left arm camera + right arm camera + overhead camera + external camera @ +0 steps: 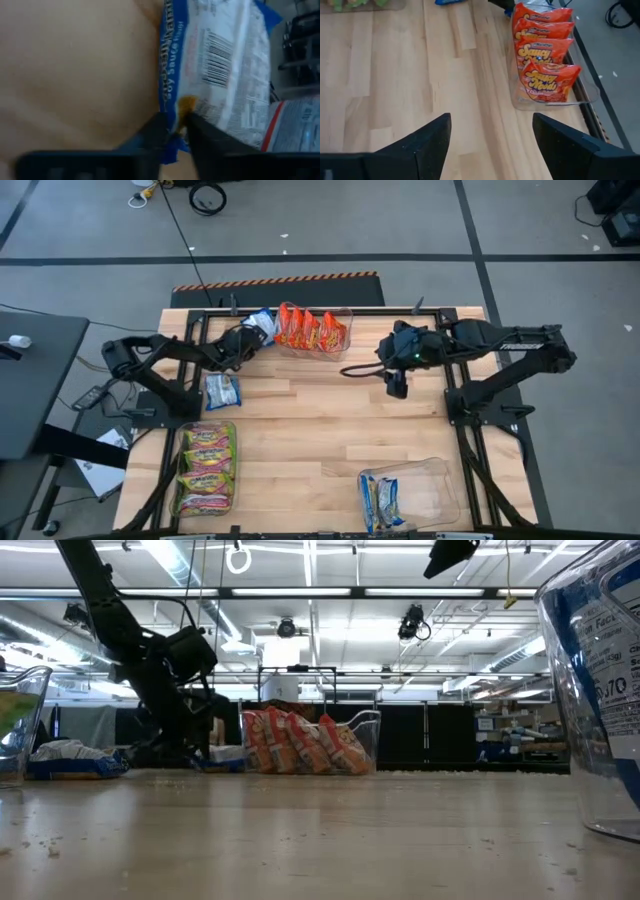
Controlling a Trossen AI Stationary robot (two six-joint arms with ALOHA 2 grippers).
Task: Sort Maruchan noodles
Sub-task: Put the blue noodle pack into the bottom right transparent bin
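Note:
A blue-white noodle packet (220, 65) lies at the table's far edge, just left of a clear bin (345, 345) that holds several red-orange packets (545, 55) standing on edge. My left gripper (176, 131) is shut on this packet's edge. Another blue-white packet (222, 390) lies flat on the table nearer the left edge. My right gripper (492, 135) hangs open above the bare table, right of the red-orange bin, with nothing between its fingers. My left gripper pinches the blue-bordered long edge (172, 107) of the blue-white packet between its two fingers, close to one corner. The fingers slant down at it from the table's left side. The packet lies printed back up; whether it is lifted off the table I cannot tell.
A clear bin (185, 480) at the near left holds several green-pink-yellow packets (207, 470). A clear bin (445, 480) at the near right holds blue-white packets (382, 500). The middle of the wooden table (320, 420) is bare.

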